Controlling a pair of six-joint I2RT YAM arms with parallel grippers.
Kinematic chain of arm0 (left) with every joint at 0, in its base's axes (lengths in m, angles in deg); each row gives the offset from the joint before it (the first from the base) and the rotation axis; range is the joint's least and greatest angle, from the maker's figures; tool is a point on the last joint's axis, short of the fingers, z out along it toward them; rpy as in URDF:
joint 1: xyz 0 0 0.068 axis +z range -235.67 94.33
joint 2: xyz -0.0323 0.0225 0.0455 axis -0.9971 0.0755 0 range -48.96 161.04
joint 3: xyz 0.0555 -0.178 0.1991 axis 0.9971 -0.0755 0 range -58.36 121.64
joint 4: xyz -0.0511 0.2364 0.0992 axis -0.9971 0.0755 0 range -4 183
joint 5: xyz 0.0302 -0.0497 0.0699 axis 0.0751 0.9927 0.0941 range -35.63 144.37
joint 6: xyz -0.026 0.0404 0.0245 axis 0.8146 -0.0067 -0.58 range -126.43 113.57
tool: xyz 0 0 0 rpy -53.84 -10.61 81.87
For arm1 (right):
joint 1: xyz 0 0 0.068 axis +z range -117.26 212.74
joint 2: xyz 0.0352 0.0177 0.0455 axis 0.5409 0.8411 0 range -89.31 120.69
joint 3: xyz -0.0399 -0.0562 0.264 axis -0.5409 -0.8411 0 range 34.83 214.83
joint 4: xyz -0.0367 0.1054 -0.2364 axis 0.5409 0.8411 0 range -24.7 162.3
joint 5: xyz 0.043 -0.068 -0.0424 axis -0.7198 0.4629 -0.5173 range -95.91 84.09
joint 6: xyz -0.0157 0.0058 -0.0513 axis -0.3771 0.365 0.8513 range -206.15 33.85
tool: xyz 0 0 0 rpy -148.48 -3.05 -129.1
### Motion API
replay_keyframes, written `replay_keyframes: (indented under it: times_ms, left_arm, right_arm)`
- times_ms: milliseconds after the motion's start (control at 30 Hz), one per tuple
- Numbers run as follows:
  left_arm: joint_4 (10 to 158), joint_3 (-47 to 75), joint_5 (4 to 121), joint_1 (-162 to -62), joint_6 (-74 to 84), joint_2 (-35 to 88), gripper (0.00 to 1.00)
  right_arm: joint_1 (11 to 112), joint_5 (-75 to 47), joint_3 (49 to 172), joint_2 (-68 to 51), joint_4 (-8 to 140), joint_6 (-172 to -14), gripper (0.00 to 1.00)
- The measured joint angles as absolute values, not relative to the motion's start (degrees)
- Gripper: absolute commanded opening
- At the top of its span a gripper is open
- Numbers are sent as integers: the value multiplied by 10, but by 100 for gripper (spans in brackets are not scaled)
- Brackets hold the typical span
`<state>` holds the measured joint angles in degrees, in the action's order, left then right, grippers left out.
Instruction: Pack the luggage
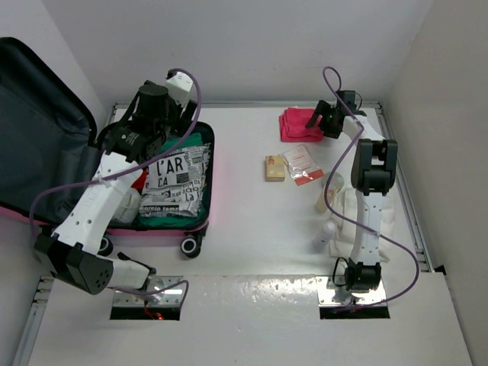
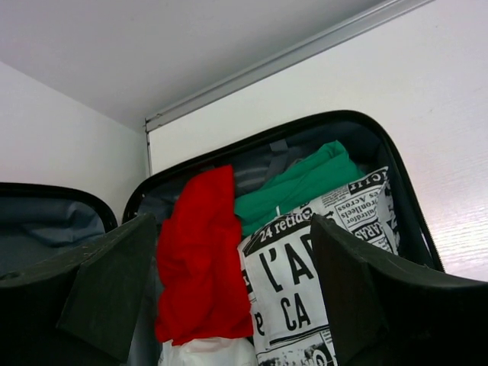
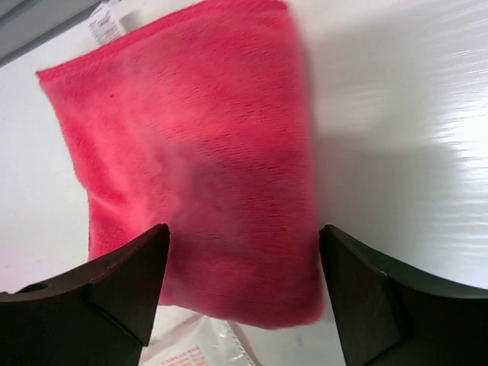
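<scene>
White bottles [image 1: 329,236] huddle by the base of the right arm [image 1: 370,191] at the near edge, so they're no concern right now. A bit further out, the luggage [image 1: 160,230] lies open on the left side of the bench [image 1: 252,252] with its lid flopped back. It's already stuffed with a newspaper-print bundle [image 1: 179,179], something green [image 1: 164,217] and something red [image 2: 202,252]. The left jaws hang over it, spread wide with nothing in them.

Mid-bench on the right there's a small box [image 1: 274,168] and a clear sachet [image 1: 303,165].

At the back is what matters, I reckon: a folded pinkish-red cloth [image 1: 299,124] with the right jaws directly above it, also spread wide and empty. In the wrist view the cloth lies straight ahead and below. Its near edge spans almost the whole gap between the fingers [image 3: 114,282]. It looks close to square, so I can't call a long axis.

The right arm is clearly the nearer one. The luggage is well apart from the cloth, across the bench to the left, so any carry would go that way.
</scene>
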<state>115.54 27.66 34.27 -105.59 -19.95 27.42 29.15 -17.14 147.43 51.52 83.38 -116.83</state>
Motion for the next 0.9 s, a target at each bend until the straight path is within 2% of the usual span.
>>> replay_keyframes:
  times_ms: [167, 200, 233, 333, 400, 467, 667, 900]
  left_arm:
    - [1158, 264, 335, -1056, -208, 274, 86]
    - [1158, 262, 334, -1056, -210, 274, 86]
    - [1158, 261, 332, -1056, -210, 274, 86]
    - [1159, 254, 329, -1056, -212, 273, 86]
    - [1159, 246, 327, -1056, -211, 270, 86]
    - [1160, 237, 325, -1056, -209, 267, 87]
    - [1157, 216, 325, -1040, -177, 265, 87]
    - [1147, 210, 315, -951, -95, 265, 87]
  right_arm:
    - [311, -179, 1479, 524, 833, -1161, 55]
    - [314, -179, 1479, 526, 833, -1160, 49]
    - [316, -178, 1479, 528, 832, -1159, 30]
    - [320, -175, 1479, 530, 830, -1156, 12]
    - [320, -174, 1479, 530, 829, -1156, 6]
    - [318, -182, 1479, 529, 828, -1153, 0]
    - [314, -224, 1479, 495, 835, -1146, 0]
    - [325, -265, 1502, 368, 817, -1184, 0]
